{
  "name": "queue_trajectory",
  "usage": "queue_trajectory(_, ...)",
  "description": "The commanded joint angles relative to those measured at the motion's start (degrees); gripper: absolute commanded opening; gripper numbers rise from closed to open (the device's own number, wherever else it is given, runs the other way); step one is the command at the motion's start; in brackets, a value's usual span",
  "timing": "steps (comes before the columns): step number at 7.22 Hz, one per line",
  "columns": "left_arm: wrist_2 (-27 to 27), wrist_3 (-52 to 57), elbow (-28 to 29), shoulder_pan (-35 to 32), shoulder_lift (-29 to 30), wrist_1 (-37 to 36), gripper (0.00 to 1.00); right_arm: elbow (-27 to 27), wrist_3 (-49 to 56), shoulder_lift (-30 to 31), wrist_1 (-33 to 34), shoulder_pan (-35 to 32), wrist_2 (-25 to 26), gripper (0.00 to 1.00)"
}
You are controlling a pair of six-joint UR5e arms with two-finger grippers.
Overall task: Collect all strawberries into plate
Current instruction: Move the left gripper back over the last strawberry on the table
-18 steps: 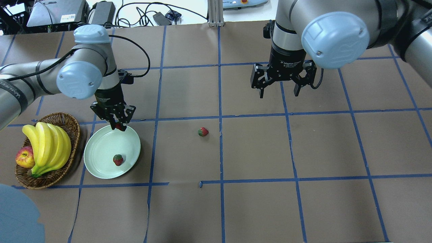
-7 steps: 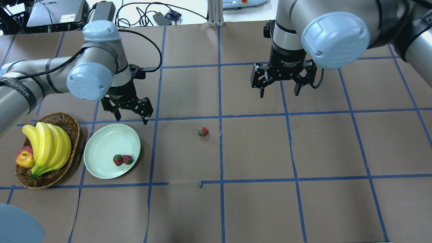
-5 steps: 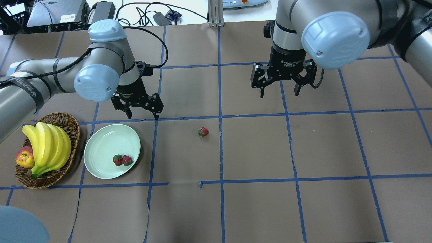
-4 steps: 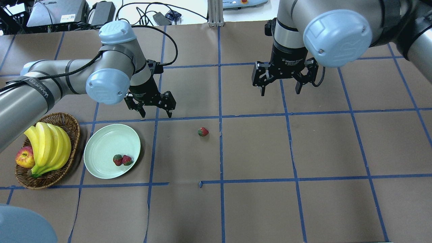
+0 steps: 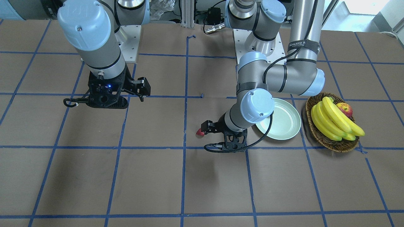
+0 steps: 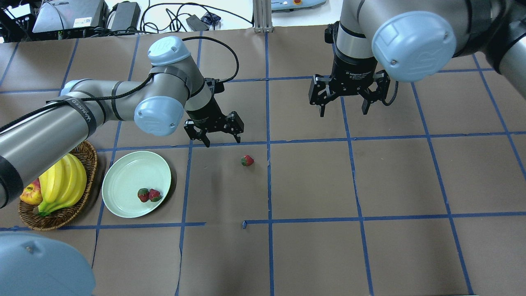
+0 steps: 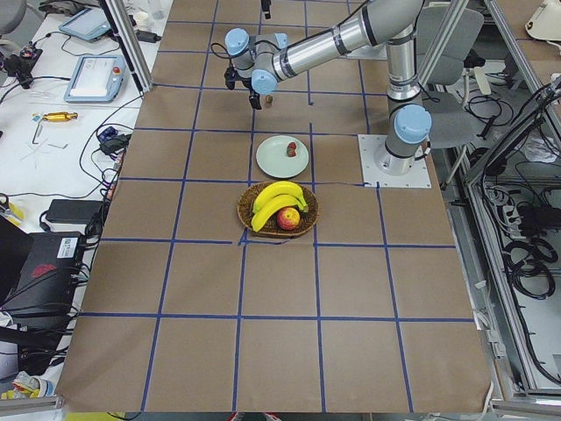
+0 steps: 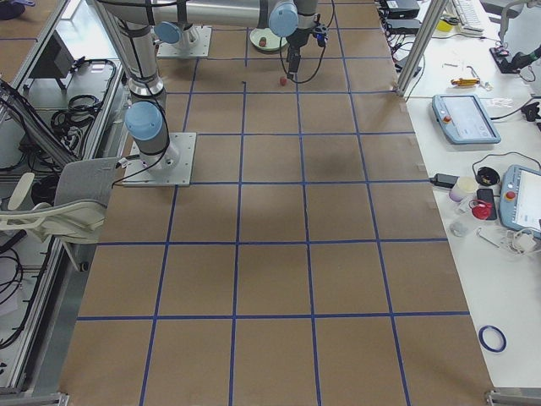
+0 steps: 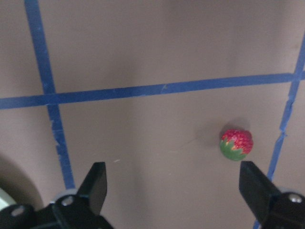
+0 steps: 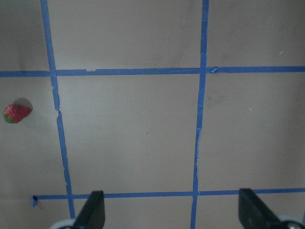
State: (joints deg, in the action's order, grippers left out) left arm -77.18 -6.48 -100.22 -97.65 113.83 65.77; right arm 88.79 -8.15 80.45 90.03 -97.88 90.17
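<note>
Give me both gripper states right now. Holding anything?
Left gripper: open, holding nothing.
Right gripper: open, holding nothing.

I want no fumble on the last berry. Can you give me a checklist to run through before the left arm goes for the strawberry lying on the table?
1. The left end effector is open and empty: ok.
2. The loose strawberry lies unobstructed on the table: ok.
3. The loose strawberry is centred under the left end effector: not ok. In the left wrist view it sits off to one side, close to one finger.
4. Room on the plate: ok. The two strawberries sit near one rim and the rest is bare.
5. The right end effector is out of the way: ok. It is open and well apart from the loose strawberry.
6. Height of the left end effector above the table: ok. It is still higher than the loose strawberry.
</note>
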Motion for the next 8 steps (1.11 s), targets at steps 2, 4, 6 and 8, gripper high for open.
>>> queue_trajectory(2, 1.67, -2.93, -0.07, -2.54, 2.79, -1.61, 0.96, 0.24, 0.24, -0.12, -0.03, 0.06, -0.09, 1.00)
queue_trajectory(4, 1.68, -2.49, 0.02, -2.90, 3.93, -1.61, 0.87, 0.24, 0.06, -0.21, 0.06, -0.03, -0.09, 1.00)
queue_trajectory(6, 1.77, -2.75, -0.07, -3.25, 4.38, -1.52, 0.75, 0.24, -0.11, -0.30, 0.14, -0.03, -0.17, 1.00)
queue_trajectory(8, 1.59, -3.02, -0.07, -3.95, 4.47, -1.43, 0.68, 0.24, -0.11, -0.38, 0.14, -0.03, -0.17, 1.00)
